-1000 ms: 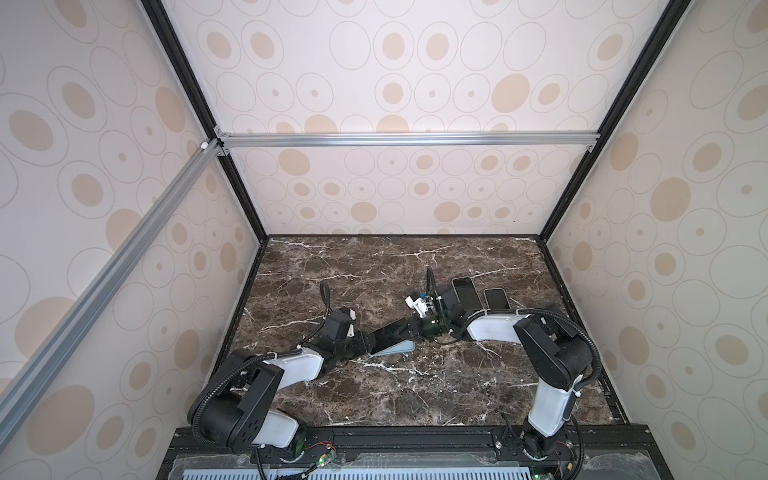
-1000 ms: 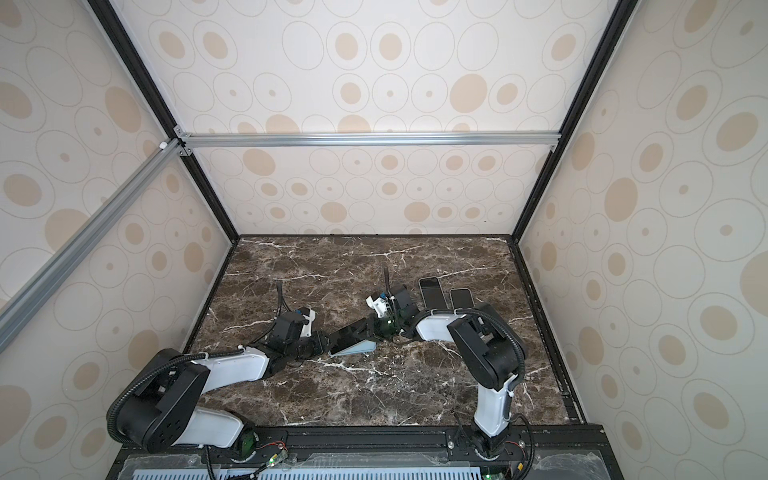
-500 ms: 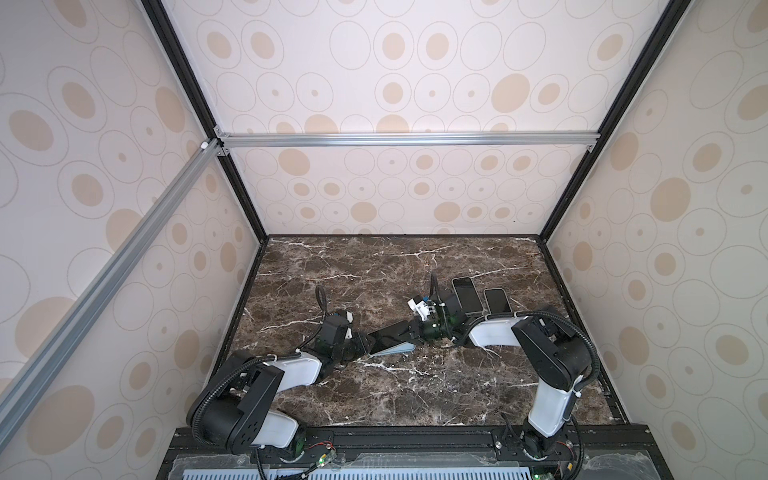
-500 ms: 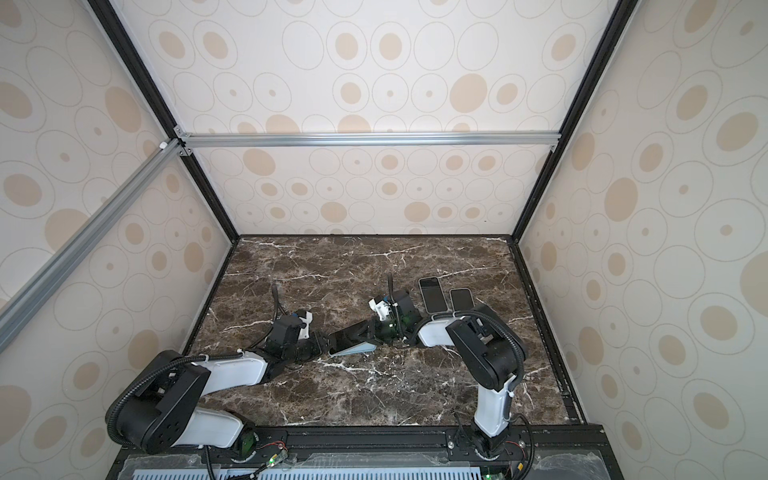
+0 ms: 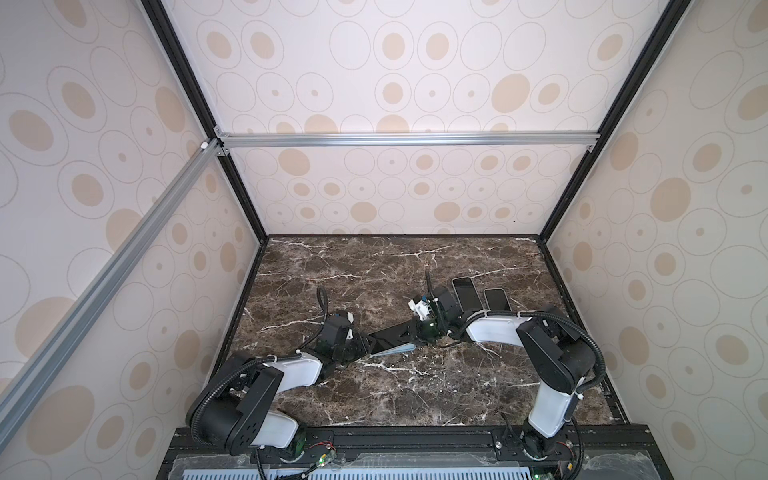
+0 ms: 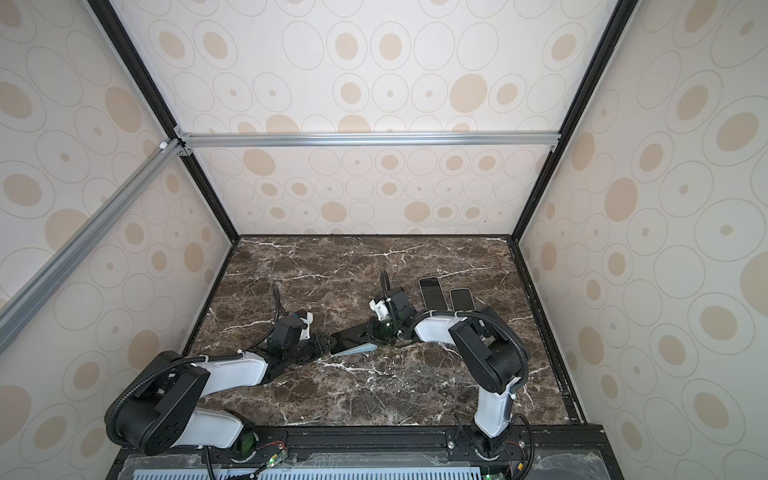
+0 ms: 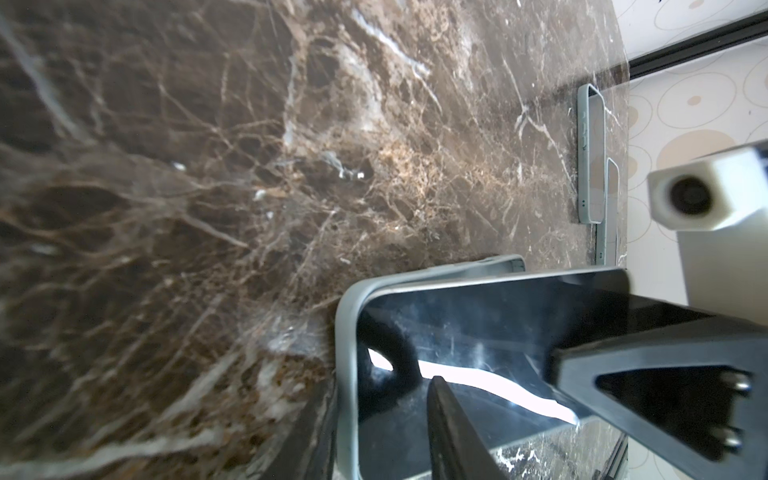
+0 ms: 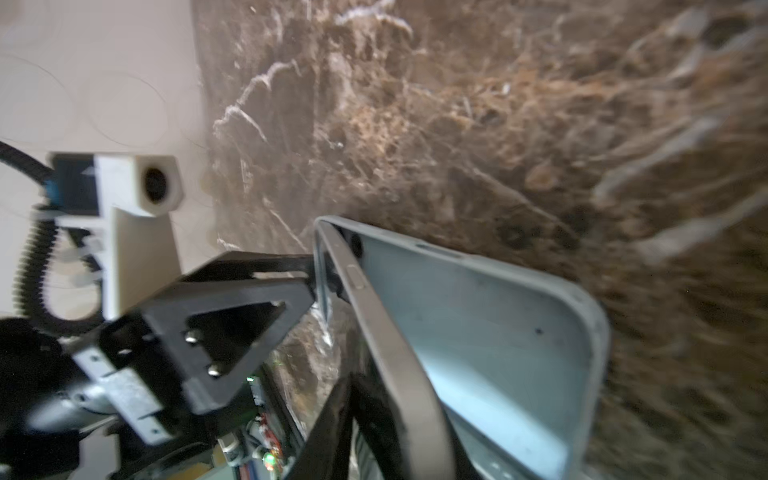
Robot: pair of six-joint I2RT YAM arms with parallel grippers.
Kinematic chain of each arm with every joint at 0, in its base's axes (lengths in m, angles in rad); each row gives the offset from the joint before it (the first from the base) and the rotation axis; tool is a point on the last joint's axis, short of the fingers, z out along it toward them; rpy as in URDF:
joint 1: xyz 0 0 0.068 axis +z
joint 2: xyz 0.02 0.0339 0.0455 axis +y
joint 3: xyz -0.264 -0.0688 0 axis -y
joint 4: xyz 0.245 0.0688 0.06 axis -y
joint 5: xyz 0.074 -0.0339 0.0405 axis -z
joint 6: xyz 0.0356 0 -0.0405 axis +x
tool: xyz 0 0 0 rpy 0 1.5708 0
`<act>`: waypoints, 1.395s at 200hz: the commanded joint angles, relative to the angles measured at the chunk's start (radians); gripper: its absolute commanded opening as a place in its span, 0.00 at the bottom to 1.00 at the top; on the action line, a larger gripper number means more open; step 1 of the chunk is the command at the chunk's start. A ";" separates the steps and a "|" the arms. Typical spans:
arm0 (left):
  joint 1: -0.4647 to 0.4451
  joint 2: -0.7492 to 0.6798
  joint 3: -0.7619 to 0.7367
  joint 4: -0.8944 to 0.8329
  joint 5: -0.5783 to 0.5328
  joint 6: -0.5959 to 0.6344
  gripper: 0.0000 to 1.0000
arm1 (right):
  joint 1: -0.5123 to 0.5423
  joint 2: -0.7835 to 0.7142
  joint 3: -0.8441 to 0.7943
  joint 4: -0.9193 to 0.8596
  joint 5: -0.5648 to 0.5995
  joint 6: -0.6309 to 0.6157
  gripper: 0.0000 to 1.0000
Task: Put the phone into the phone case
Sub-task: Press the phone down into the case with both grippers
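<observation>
The bench (image 7: 208, 166) is finished in polished brown marble, veined white. At the left end effector (image 5: 368, 344), the phone (image 7: 478, 328) is faced in glossy black glass, and the phone case (image 8: 498, 332) is moulded in matt grey-blue plastic.

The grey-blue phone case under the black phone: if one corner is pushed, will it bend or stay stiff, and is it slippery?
The phone case probably bends: its walls look thin. Its matte skin likely slips less than the mirror-like screen of the phone. Being a hollow shell, it should be light.
</observation>
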 commanded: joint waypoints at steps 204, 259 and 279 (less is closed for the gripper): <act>-0.009 -0.004 0.026 -0.221 -0.036 0.116 0.34 | 0.043 -0.073 0.180 -0.508 0.227 -0.174 0.52; -0.009 0.019 0.033 -0.225 -0.013 0.138 0.26 | 0.042 -0.034 0.162 -0.497 0.225 -0.164 0.42; -0.009 0.026 0.028 -0.217 -0.005 0.136 0.25 | 0.043 -0.026 0.159 -0.505 0.225 -0.164 0.38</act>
